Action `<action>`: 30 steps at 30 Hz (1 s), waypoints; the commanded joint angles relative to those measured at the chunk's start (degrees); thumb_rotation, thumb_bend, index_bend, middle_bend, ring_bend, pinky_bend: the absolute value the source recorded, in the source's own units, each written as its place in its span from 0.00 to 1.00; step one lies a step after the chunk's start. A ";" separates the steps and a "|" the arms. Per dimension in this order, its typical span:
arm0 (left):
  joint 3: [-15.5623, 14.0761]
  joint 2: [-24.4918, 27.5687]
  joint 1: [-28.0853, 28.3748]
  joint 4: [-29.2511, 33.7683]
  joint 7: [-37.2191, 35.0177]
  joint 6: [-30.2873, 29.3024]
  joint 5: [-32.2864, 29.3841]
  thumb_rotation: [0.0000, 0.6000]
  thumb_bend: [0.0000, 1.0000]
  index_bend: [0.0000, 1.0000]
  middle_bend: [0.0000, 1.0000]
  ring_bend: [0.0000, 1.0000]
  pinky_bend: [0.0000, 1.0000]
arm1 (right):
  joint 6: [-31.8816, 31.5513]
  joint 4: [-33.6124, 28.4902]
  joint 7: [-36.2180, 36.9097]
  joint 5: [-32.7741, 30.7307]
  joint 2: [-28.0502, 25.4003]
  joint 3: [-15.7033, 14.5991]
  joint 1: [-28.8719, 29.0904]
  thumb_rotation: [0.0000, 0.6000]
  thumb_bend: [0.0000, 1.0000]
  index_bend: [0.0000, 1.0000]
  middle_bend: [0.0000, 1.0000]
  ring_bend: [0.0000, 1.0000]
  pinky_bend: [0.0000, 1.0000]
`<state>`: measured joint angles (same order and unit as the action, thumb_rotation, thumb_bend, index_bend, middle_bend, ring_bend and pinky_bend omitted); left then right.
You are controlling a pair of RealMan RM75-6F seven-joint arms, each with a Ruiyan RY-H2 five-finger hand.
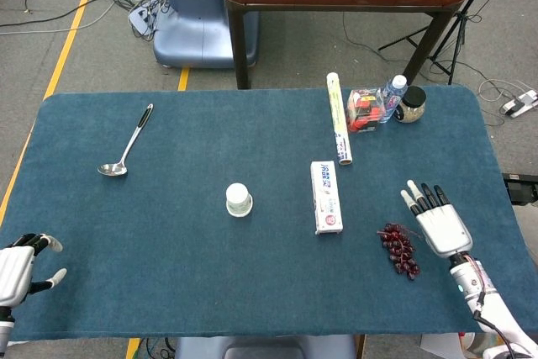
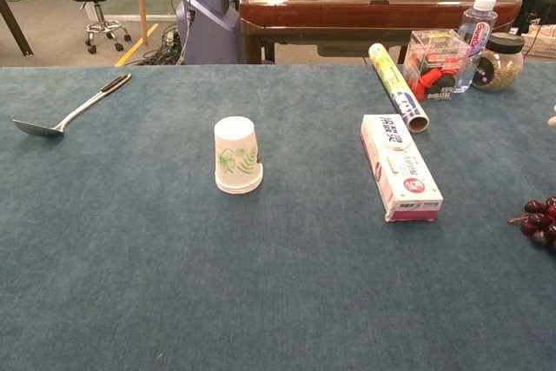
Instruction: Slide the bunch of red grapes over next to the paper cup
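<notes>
1. Dark red, the bunch of red grapes (image 1: 398,249) lies on the blue felt surface (image 1: 168,250) at the robot's right, well apart from the paper cup (image 1: 239,200), which stands upside down near the middle.
2. The right hand (image 1: 439,223) hovers just beside the grapes on their outer side, flat and released, fingers spread and pointing away from the robot, holding nothing. Its edge does not touch the bunch.
3. The left hand (image 1: 18,268) hovers at the near left corner, fingers loosely curled with the thumb out and nothing in them, well away from the work.
4. The toothpaste box (image 1: 326,197) lies lengthwise between grapes and cup. A straight push toward the cup would likely drive the bunch into the box's near end and drag the box along, perhaps into the cup.
5. The cup looks light and stands on its rim. A nudge from box, grapes or hand could slide it or tip it over.
6. A bunch is loose and uneven. Pushed from one side, it may roll, swing on its stem or shed berries rather than slide as one piece.
7. In the chest view the grapes (image 2: 539,223) sit at the frame's right edge and the right hand barely shows, so contact is hard to judge from there.
</notes>
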<state>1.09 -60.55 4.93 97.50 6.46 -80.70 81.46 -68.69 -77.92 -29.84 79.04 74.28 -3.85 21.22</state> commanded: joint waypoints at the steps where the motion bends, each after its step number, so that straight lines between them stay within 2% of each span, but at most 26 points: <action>1: 0.04 0.05 -0.02 0.01 -0.17 0.00 -0.10 1.00 0.20 0.48 0.43 0.32 0.46 | 0.84 1.80 0.26 0.51 1.69 0.07 -0.34 1.00 0.00 0.00 0.00 0.00 0.12; 18: 0.11 0.35 -0.10 0.06 -0.70 -0.17 -0.16 1.00 0.20 0.48 0.43 0.32 0.46 | 2.78 5.34 3.66 2.11 7.58 0.78 -0.90 1.00 0.00 0.00 0.00 0.00 0.11; 30: 0.16 0.49 -0.14 0.00 -1.14 -0.20 -0.22 1.00 0.20 0.48 0.43 0.32 0.46 | 0.86 6.20 8.15 6.34 10.56 1.06 -0.78 1.00 0.00 0.00 0.00 0.00 0.11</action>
<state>1.25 -60.06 4.80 97.50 5.32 -80.89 81.25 -67.65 -71.74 -21.88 85.17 84.70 -2.83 20.41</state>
